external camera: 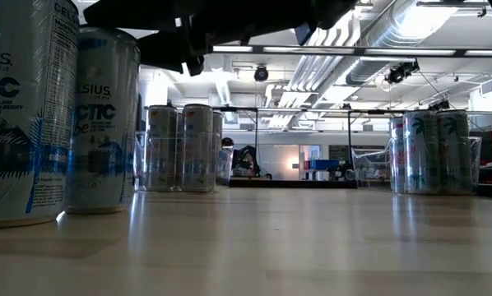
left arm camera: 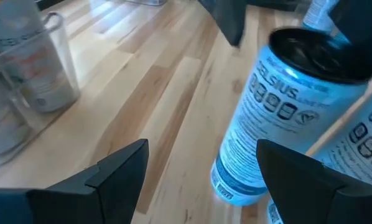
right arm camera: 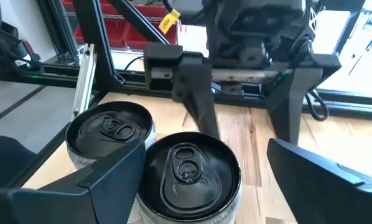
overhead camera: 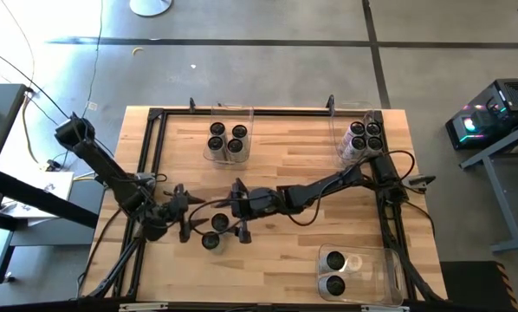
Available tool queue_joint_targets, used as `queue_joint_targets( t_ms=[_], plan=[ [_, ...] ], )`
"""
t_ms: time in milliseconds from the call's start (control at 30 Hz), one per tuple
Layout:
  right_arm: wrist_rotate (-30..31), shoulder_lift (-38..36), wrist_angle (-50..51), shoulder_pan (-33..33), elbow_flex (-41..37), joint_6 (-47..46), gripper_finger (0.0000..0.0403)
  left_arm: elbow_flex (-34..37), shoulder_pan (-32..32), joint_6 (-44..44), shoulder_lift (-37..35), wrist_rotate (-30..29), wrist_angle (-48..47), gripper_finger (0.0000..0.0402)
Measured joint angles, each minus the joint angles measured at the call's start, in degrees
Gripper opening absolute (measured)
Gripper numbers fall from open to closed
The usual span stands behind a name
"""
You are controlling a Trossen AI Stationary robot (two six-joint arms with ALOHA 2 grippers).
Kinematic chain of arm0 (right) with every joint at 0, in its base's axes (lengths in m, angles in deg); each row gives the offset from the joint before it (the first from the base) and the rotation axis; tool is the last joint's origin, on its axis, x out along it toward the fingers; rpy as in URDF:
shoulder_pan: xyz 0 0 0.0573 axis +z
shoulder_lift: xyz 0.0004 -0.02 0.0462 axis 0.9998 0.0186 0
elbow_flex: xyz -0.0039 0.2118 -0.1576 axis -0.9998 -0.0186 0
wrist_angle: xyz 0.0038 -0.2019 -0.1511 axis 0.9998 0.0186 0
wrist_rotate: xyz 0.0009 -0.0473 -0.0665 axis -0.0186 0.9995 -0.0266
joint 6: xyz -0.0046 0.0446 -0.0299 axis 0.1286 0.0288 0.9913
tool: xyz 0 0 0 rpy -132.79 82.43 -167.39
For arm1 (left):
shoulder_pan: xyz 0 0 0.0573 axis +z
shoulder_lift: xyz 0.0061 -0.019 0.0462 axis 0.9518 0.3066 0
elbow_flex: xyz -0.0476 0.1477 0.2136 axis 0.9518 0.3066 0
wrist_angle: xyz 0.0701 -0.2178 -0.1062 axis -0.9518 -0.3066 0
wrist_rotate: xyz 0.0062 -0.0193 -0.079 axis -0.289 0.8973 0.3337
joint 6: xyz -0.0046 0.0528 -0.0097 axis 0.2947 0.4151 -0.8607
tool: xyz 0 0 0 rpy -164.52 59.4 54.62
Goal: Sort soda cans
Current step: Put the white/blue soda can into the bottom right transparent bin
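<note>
Both grippers meet over the middle front of the bench (overhead camera: 294,173), above two loose soda cans (overhead camera: 216,232); the left gripper (overhead camera: 186,218) has its fingers (left arm camera: 120,171) spread wide, a blue-labelled can (left arm camera: 273,118) standing between and beyond them, nothing gripped; the right gripper (overhead camera: 240,222) hangs with fingers (right arm camera: 111,171) wide apart straddling the nearer can (right arm camera: 187,171) from above, not closed on it; the other cans stand sorted in three clear bins (overhead camera: 227,139) near the bench's edges.
</note>
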Motion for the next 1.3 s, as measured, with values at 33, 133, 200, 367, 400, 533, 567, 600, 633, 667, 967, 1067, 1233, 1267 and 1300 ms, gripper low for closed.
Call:
queue_joint_targets(
  t_ms=[33, 133, 200, 367, 400, 533, 567, 600, 633, 667, 967, 1067, 1233, 1267, 1300],
  plan=[
    [0.02, -0.08, -0.17, 0.0, -0.01, 0.69, 0.0334, 0.0, 0.0, 0.58, 0.69, 0.14, 0.86, 0.0291],
    [0.2, -0.91, 0.82, 0.0, 0.25, 1.69, 0.0334, 0.0, 0.0, 1.05, 2.2, 0.17, 2.54, 0.0291],
    [0.17, -1.36, 1.92, 0.0, 1.09, 0.98, 0.0334, 0.0, 0.0, 1.03, 3.05, 0.2, 2.86, 0.0291],
    [-1.59, -1.81, 5.64, 0.44, 3.15, -3.06, 0.0334, 0.0, 0.04, 0.97, 5.09, 0.17, 3.58, 0.0291],
    [-1.62, -1.47, 5.59, 0.65, 3.17, -3.61, 0.0334, -0.02, 0.04, 0.74, 5.57, 0.13, 3.72, 0.0291],
    [2.41, 0.07, 5.01, 1.41, 3.21, -3.69, 0.0334, -0.02, 0.04, -0.44, 7.3, -0.81, 4.33, 0.0291],
    [3.11, 0.31, 4.97, 1.49, 3.22, -3.73, 0.0334, -0.01, 0.04, -0.47, 7.84, -1.38, 4.83, 0.0291],
    [3.74, 0.53, 4.92, 1.59, 3.26, -3.78, 0.0334, 0.0, 0.11, -0.41, 8.45, -1.88, 5.7, 0.0291],
    [4.3, 0.74, 4.58, 1.58, 3.3, -3.73, 0.0334, -0.01, 0.38, -0.37, 9.12, -2.02, 6.73, 0.0291],
    [4.59, 0.96, 4.24, 1.57, 3.32, -3.7, 0.0334, -0.02, 0.64, -0.14, 9.8, -2.05, 7.72, 0.0291],
    [6.02, 0.97, 4.77, 1.46, 3.32, -3.34, 0.0334, -0.04, 2.64, 3.55, 12.91, -2.68, 12.66, 0.0291],
    [5.95, 0.95, 4.52, 1.51, 3.32, -3.3, 0.0334, -0.06, 2.67, 3.26, 12.91, -2.66, 12.64, 0.0291],
    [5.34, 0.47, 3.88, 1.75, 3.26, -5.16, 0.0334, -0.04, 2.68, 3.6, 12.91, -1.18, 12.51, 0.0291],
    [5.13, 0.28, 3.95, 1.81, 3.21, -5.58, 0.0334, -0.04, 2.59, 3.58, 12.91, -1.15, 12.45, 0.0291],
    [5.17, 0.16, 3.85, 1.81, 3.25, -5.65, 0.0334, -0.04, 2.56, 3.61, 12.91, -1.14, 12.3, 0.0291]
  ],
)
